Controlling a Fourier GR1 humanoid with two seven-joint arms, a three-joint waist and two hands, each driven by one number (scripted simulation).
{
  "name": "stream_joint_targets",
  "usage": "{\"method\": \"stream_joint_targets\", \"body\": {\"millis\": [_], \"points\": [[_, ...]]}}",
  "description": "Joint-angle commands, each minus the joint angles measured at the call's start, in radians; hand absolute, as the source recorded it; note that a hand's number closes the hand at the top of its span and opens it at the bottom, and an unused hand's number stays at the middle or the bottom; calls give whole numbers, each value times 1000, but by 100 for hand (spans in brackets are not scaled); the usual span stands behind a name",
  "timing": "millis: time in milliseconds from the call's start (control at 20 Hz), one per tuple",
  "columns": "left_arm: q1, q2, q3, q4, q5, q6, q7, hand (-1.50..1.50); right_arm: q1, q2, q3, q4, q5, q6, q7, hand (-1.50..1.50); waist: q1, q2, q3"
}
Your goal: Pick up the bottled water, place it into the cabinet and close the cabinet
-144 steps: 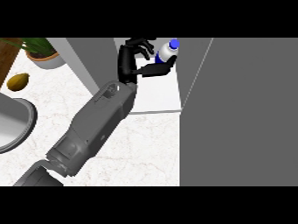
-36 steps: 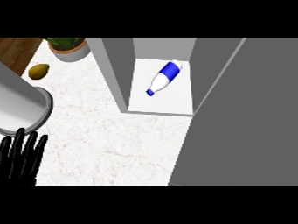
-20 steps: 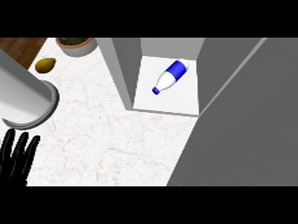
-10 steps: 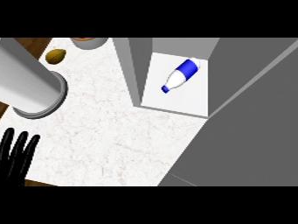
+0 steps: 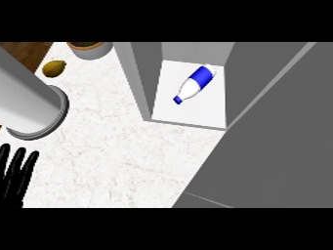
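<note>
Gone since seven seconds back: the arm that held the bottle at the cabinet.
Left hand [image 5: 7, 178], lower left edge: fingers straight and upward, holding nothing, resting.
Grey cylinder [image 5: 25, 97]: by the left edge of the counter [image 5: 118, 151], with a yellow fruit just beyond.
Bottled water [image 5: 196, 84]: lying inside the cabinet [image 5: 197, 113], cap toward the front; likely light, stiff, smooth, apt to roll; best taken round the blue middle.
Cabinet door [image 5: 284, 136], right: open, swing path appears free.

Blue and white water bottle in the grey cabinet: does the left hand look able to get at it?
Probably yes. The black left hand rests open at the lower left; only white marbled counter lies between it and the grey cabinet's open front, where the bottle lies. The grey cylinder stands aside.
</note>
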Motion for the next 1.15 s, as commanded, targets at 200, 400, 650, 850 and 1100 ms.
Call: {"method": "stream_joint_targets", "body": {"millis": [200, 400, 650, 850, 1100], "points": [[16, 6, 3, 3, 7, -23, -5, -150, -88, 123, -174, 155, 32, -279, -51, 150, -4, 8, 4], [13, 13, 7, 5, 19, -46, -1, -150, -230, 124, -261, 264, 18, -371, -64, 150, 19, 4, 5], [-1, 13, 29, 3, 40, -50, 6, -150, -506, 127, -343, 496, -7, -546, -87, 150, 34, 2, 11], [-10, 6, 13, 12, 45, -57, 23, -150, -745, 128, -391, 722, -72, -634, -99, 150, 14, -3, 13], [11, 0, 32, 53, 27, -73, -6, -150, -970, 128, -389, 984, -142, -698, -181, 150, 2, -12, 13]]}}
